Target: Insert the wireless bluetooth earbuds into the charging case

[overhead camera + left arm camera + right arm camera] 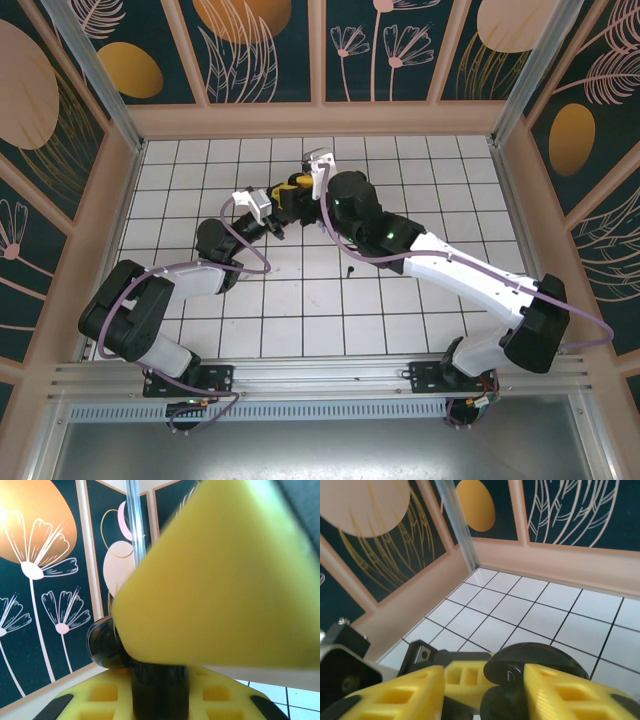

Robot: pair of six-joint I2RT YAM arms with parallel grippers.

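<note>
At mid-table, the left gripper pinches the black charging case in a narrow hold, steadying it with the lid raised. The right gripper straddles it, fingers parted — whether they press it is unclear. A dark speck — likely an earbud — lies on the tiles nearby, not yet inserted.

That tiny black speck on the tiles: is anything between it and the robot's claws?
Nothing on the tiles does. The black earbud lies in the open, apart from the left gripper and right gripper, which meet around the black case.
</note>
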